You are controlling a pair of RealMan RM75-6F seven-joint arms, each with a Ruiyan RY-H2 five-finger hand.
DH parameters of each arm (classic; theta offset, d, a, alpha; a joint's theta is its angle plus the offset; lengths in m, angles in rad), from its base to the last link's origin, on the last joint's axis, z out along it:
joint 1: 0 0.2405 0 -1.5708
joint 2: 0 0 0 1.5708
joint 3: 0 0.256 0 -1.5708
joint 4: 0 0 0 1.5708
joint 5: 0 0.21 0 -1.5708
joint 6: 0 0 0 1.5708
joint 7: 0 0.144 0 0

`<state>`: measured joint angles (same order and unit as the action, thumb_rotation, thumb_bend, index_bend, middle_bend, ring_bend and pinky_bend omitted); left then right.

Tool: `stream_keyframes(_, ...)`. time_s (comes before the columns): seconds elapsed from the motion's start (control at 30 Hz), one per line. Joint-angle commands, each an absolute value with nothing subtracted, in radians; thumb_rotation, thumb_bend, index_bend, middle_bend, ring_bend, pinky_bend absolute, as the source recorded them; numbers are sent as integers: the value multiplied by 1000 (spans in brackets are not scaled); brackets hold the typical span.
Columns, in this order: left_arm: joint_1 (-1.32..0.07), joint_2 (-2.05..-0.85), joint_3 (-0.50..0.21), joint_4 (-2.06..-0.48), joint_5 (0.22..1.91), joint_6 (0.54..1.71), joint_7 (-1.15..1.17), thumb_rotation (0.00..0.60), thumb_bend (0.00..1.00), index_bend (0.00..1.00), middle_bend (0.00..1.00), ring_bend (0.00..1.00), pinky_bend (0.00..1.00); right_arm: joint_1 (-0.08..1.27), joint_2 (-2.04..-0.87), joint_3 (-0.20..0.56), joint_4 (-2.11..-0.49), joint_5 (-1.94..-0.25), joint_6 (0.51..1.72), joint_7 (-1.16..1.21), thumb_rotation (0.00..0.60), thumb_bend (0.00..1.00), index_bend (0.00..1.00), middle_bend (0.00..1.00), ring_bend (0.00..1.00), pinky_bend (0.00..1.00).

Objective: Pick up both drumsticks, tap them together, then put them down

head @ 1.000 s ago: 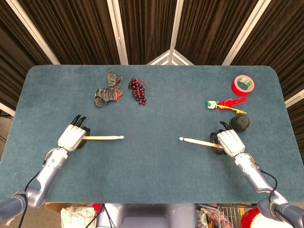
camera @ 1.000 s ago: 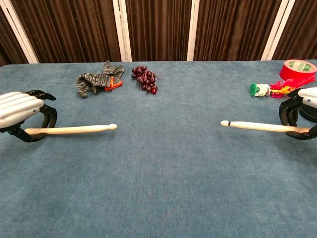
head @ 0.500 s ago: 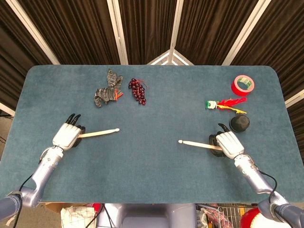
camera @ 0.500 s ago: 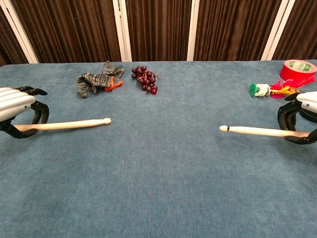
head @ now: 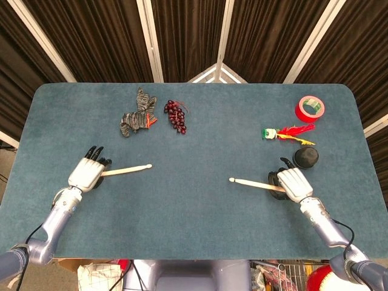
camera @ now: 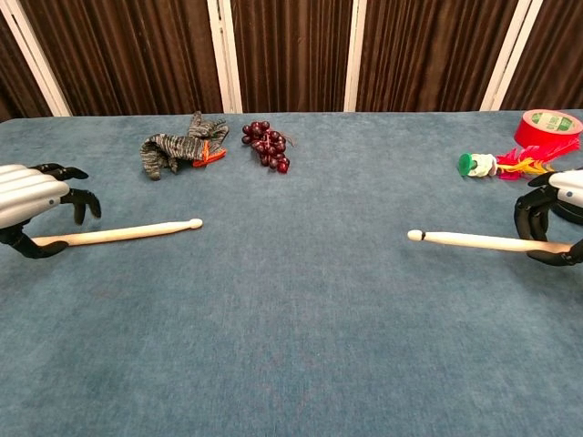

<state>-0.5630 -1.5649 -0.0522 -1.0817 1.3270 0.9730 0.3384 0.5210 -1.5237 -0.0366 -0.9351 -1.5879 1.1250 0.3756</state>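
- The left hand (head: 85,174) sits near the left edge of the blue bench (head: 200,230), palm down over the butt end of the left drumstick (head: 126,170).
- In the chest view its fingers (camera: 82,198) are lifted and spread above the stick, while a lower dark part of the hand lies against the butt; whether the hand still grips it I cannot tell.
- That drumstick lies along the bench, tip pointing toward the middle.
- The right hand (head: 293,183) is on the right side, fingers (camera: 528,211) curled around the butt of the right drumstick (head: 254,183), grasping it.
- That stick's tip (camera: 415,235) points toward the middle, well apart from the other stick's tip.
- At the far side lie a grey knitted glove (head: 137,115) and a bunch of dark grapes (head: 176,116).
- A red tape roll (head: 310,108), a feathered toy (head: 286,132) and a black round object (head: 306,157) sit beyond the right hand.
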Motion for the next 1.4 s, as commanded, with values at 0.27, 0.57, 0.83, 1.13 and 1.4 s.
stream_keyframes(0.27,-544,-1453,-114,-1211,1290,1043,312,600,524,163,195,0,0,528,-1509,-41,-926,-1596,1113,401,600,505,755,624,466,91)
stream_keyframes(0.57,-524,-1365,-142,-1293,1249,1065,298,600,516,152,182,0,0,539,-1497,-47,-930,-1572,1033,385,600,424,500,442,368,54)
stream_keyframes(0.83,-515,-1330,-149,-1321,1235,1070,270,600,507,146,174,0,0,543,-1457,-14,-1040,-1484,947,258,600,319,338,318,309,52)
stream_keyframes(1.13,-472,-1241,-158,-1422,1254,1149,228,600,507,145,148,0,0,525,-1364,28,-1208,-1394,926,180,600,308,252,235,271,52)
stream_keyframes(1.4,-300,-1066,-111,-1768,1170,1388,479,600,497,148,105,0,0,372,-1236,108,-1572,-1313,1260,25,600,308,249,205,199,52)
